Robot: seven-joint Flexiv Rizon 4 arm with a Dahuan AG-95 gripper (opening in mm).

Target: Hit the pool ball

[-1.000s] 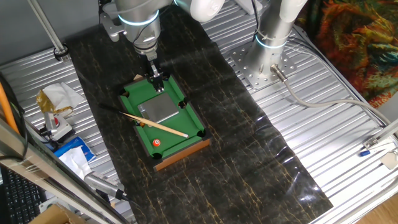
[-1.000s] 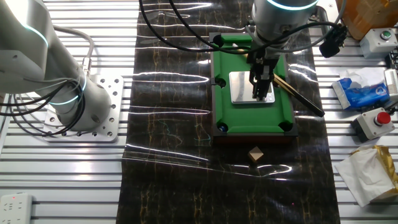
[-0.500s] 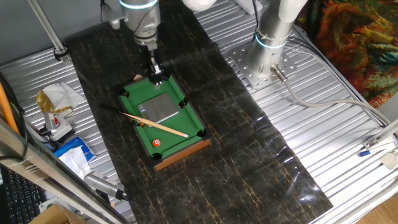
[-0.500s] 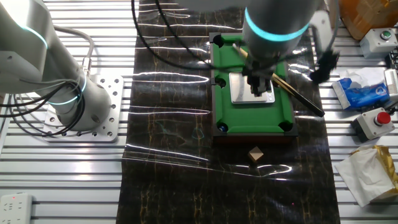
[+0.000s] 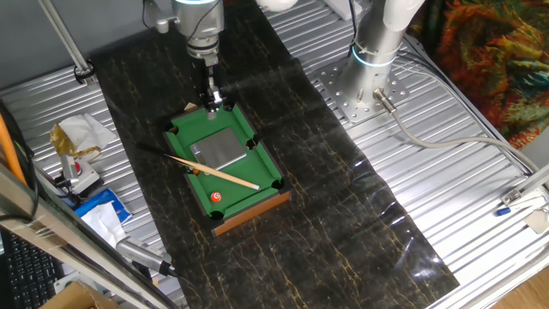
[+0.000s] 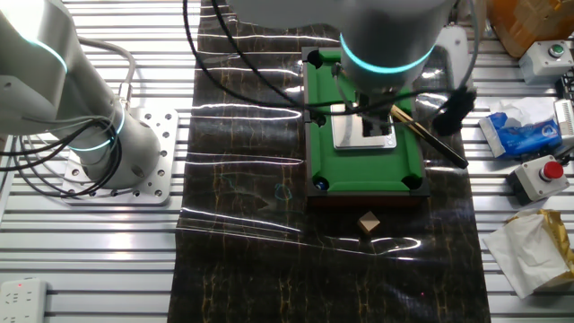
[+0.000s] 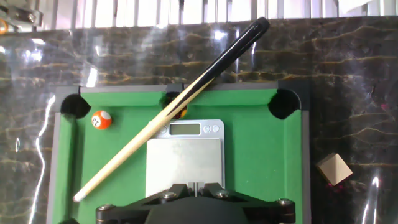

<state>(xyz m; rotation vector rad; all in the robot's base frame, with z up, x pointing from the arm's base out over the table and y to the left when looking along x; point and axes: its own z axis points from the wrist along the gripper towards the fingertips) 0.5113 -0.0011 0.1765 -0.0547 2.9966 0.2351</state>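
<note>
One fixed view: gripper (image 5: pixel 210 97) hung w/ its tips above the upper end of the mini pool table (image 5: pixel 176 130), upper-centre of frame. Fingers looked close together, nothing visibly between them, but too small to say for sure. Pool ball (image 5: pixel 216 196) sat on the felt near the table's lower end, centre of frame, well apart from the gripper. Cue stick (image 5: pixel 219 176) lay diagonally across the table, between the ball and the silver scale (image 5: pixel 220 151) in the middle. Risk, as I judged it: no cue was in hand, so a strike w/ bare fingers might clip the loose cue or the scale first.

The other fixed view: arm body filled the upper-centre and hid the gripper and most of the table's far end; couldn't tell finger state here. Ball hidden too. Small wooden block (image 6: pixel 367 222) lay on the dark mat (image 6: pixel 242 224) just below the table. The hidden far end meant a bad approach would go unseen from this side.

Hand view: ball (image 7: pixel 101 120) showed at centre-left, just beside a corner pocket (image 7: pixel 73 105). The gripper showed at the bottom edge, closed fingertips in sight. Cue (image 7: pixel 177 112) crossed from lower left to upper centre, partly covering a plain orange blob (image 7: pixel 181 112). Risk: 2 orange targets, so aim could go to the wrong 1; ball so near the pocket could drop at a slight touch.
</note>
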